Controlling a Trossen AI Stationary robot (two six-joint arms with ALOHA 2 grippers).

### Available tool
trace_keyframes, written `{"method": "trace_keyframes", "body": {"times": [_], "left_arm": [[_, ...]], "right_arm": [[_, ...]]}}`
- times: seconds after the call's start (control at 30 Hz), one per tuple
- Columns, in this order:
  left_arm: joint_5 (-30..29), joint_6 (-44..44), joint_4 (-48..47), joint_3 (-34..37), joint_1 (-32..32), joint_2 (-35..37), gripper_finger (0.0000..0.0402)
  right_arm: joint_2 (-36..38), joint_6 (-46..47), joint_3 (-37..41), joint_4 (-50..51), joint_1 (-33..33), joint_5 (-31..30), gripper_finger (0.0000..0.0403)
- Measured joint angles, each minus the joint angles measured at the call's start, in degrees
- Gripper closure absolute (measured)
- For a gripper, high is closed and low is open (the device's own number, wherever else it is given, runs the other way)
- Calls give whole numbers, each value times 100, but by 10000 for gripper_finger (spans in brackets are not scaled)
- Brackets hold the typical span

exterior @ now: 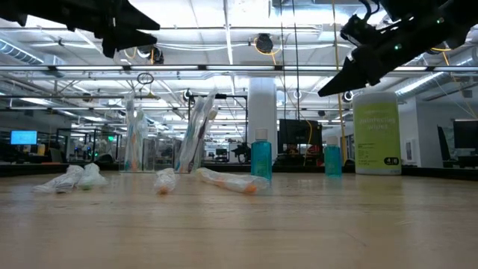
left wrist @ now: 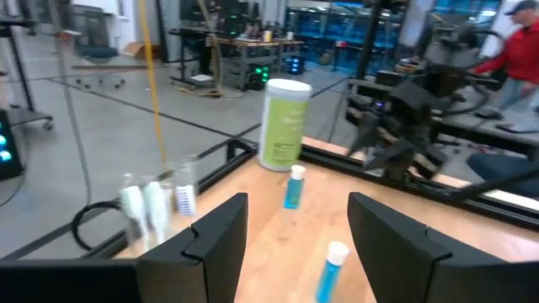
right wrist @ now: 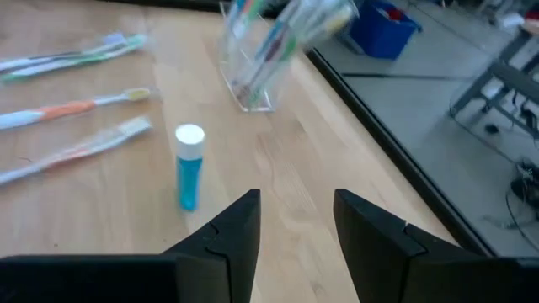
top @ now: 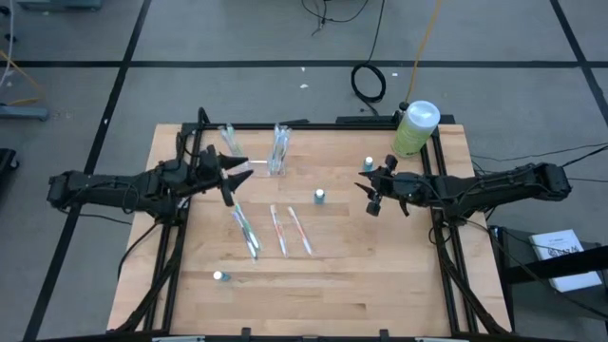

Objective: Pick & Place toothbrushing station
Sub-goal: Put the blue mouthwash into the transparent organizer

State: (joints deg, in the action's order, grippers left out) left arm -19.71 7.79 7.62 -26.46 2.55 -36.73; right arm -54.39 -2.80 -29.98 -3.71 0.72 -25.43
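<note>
Noting for your tally: toothbrushing station (top: 278, 152) stands upright at the table's (top: 380, 275) far edge, just beside the left gripper (top: 237, 173), jaws parted and empty, with the right gripper (top: 366, 193), likewise parted, well apart.

Desk (top: 361, 285): pale wood planks, smooth, satin finish with visible grain; edged by a black matt metal frame (top: 446, 256).

Station (top: 279, 152): clear, glossy hard plastic.

Toothbrushes (top: 282, 231): plastic handles inside thin, transparent, crinkled film wrappers.

Small bottles (right wrist: 189, 165): translucent blue plastic with white matt caps.

Large bottle (top: 414, 128): pale green plastic, smooth, with a white cap.

Left gripper (left wrist: 296, 244) and right gripper (right wrist: 296, 227): fingers of black matt plastic, flat-faced.

Floor (top: 237, 85): grey, smooth, dull, crossed by dark tape lines.
</note>
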Motion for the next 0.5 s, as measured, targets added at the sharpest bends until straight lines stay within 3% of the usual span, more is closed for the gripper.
{"method": "trace_keyframes", "body": {"times": [0.17,0.5], "left_arm": [[-8,-132,249,160,-396,0,190],[-14,181,2341,1693,-584,-2,190]], "right_arm": [[0,62,0,24,208,10,256],[130,90,0,214,421,15,241]]}}
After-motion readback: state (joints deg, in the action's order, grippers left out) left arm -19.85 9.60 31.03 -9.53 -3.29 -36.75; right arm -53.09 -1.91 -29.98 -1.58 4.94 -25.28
